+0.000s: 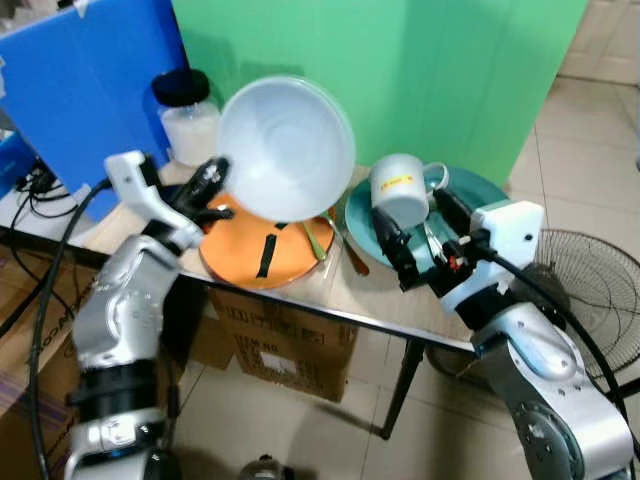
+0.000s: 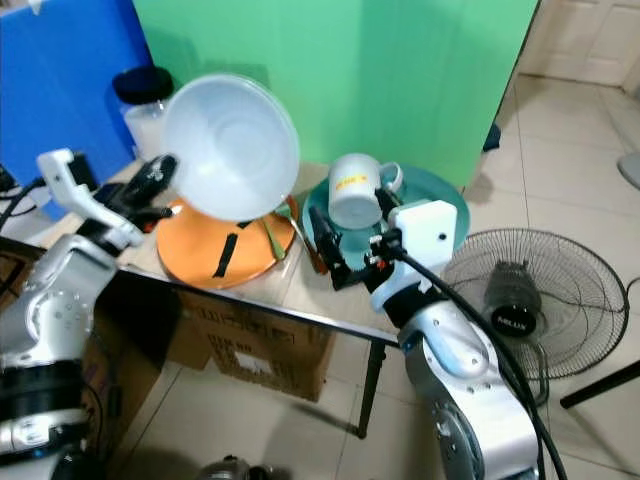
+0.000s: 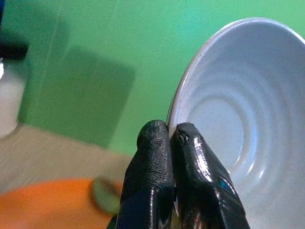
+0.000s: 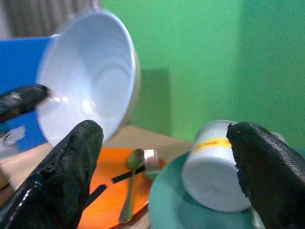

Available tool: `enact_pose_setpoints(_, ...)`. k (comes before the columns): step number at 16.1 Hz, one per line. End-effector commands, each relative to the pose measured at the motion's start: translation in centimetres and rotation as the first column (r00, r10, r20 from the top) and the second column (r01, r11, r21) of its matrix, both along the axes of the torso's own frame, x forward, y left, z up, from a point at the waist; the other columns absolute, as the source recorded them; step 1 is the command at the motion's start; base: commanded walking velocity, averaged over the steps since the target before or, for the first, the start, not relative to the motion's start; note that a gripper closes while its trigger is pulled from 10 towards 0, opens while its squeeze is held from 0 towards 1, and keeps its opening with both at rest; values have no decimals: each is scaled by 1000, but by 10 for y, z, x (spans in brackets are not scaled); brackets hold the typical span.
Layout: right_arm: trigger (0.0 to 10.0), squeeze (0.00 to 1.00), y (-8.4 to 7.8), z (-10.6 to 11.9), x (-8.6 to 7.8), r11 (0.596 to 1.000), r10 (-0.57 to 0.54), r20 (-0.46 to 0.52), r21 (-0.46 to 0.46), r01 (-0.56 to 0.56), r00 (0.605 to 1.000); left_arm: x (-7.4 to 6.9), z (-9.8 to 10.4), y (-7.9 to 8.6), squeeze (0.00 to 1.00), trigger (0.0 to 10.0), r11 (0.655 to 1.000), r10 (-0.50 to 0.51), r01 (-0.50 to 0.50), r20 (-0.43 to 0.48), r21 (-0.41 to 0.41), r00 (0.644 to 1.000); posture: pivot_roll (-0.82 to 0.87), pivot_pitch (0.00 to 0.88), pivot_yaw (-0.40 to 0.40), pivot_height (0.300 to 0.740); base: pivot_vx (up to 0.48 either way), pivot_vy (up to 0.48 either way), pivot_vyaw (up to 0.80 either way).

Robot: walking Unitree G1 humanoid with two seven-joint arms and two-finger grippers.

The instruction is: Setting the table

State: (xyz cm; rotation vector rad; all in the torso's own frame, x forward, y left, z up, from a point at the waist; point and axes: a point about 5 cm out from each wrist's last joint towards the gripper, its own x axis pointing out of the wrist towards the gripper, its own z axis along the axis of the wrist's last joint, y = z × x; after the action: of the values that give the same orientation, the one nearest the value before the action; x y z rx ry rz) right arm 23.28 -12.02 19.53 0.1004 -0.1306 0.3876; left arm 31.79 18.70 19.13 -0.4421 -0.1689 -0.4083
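White bowl (image 1: 287,150) hangs tilted, rim pinched in my left hand (image 1: 212,182); right hand (image 1: 425,245) wide at the mug's (image 1: 399,190) five o'clock.

Floor fan (image 2: 530,300), cardboard box (image 1: 275,350), green backdrop (image 1: 440,70)

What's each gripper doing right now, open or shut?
Left gripper: shut on the white bowl rim, bowl lifted.
Right gripper: open, near the white mug.
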Motion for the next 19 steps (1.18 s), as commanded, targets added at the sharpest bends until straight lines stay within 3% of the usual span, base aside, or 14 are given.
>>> enact_pose_setpoints(1, 10000, 0, -5, 1, -3, 999, -42, -1, 9, 42, 999, -6, 16, -1, 0, 0, 1000, 26, -26, 62, -2, 998, 45, 0, 88, 740, 0, 0, 0)
enact_pose_setpoints(3, 10000, 0, -17, -1, -4, 988, -156, -13, 9, 156, 988, -20, 31, -16, 0, 0, 997, 53, -59, 122, 46, 991, 46, 0, 92, 740, 0, 0, 0)
enact_pose_setpoints(4, 10000, 0, -25, -2, -5, 975, -222, -8, -22, 222, 975, -30, 40, -30, 0, 10000, 990, 60, -81, 169, 120, 984, 44, 0, 96, 740, 0, 0, -800)
enact_pose_setpoints(6, 10000, 0, -28, -1, -3, 965, -261, -7, -18, 261, 965, -37, 47, -51, 0, 10000, 967, -34, -20, 208, 253, 978, 50, 0, 90, 740, 0, 0, -800)
enact_pose_setpoints(7, 10000, 0, -28, 1, -2, 961, -277, 3, -22, 277, 961, -39, 50, -58, 0, 10000, 964, -43, -15, 209, 265, 977, 53, 0, 86, 740, 0, 0, -800)
enact_pose_setpoints(8, 10000, 0, -28, 2, -2, 960, -281, 6, -22, 281, 960, -39, 51, -59, 0, 10000, 965, -45, -13, 218, 261, 975, 53, 0, 86, 740, 0, 0, -800)
enact_pose_setpoints(12, 10000, 0, -35, 0, -1, 938, -347, -20, -30, 346, 938, -34, 57, -52, 0, 10000, 916, 90, -187, 273, 354, 958, 67, 0, 77, 740, 0, 0, -800)
enact_pose_setpoints(16, 10000, 0, -40, 2, 3, 925, -378, -32, -43, 376, 925, -35, 42, -55, 0, 10000, 924, 79, -143, 191, 354, 978, 51, 0, 70, 740, 0, 0, -800)
enact_pose_setpoints(19, 10000, 0, -40, 1, 6, 921, -388, -51, -39, 387, 920, -32, 38, -59, 0, 10000, 896, 98, -177, 208, 407, 973, 32, 0, 86, 740, 0, 0, -800)
